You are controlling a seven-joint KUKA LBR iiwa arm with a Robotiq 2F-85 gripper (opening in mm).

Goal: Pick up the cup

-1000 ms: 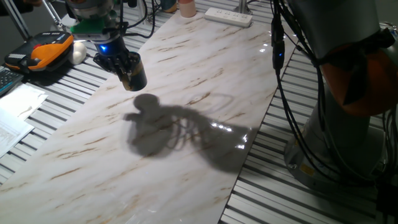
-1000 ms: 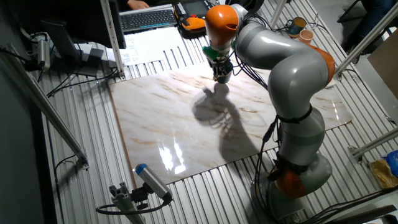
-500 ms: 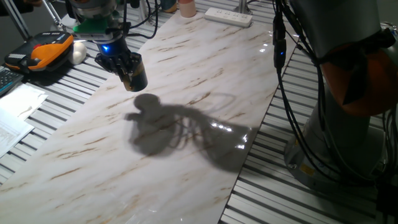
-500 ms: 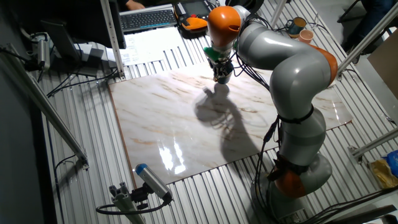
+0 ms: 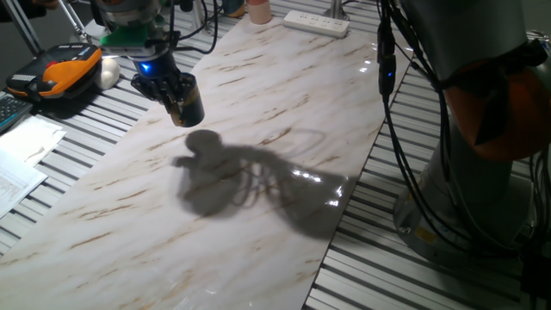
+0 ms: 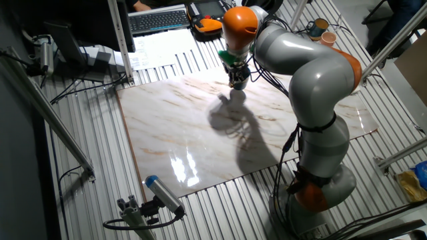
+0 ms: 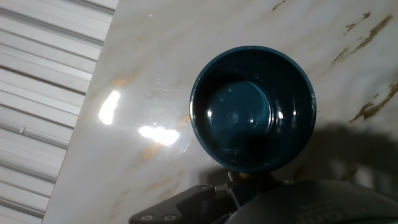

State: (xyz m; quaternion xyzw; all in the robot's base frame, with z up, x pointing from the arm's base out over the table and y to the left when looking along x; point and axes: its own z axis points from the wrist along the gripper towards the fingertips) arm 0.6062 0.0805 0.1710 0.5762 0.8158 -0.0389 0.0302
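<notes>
Held off the slab, cup (image 5: 188,107) hangs in jaws.

A marble slab (image 5: 258,138) lies on a slatted table (image 6: 100,167). A power strip (image 5: 317,22) rests at its far end, beside what may be a pink cup (image 5: 257,10). Off the slab sit papers (image 5: 21,164) and a keyboard (image 6: 159,20).

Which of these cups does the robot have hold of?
The dark blue cup, clamped in the gripper. The pale pink cup stands apart at the far end, with nothing touching it.
</notes>
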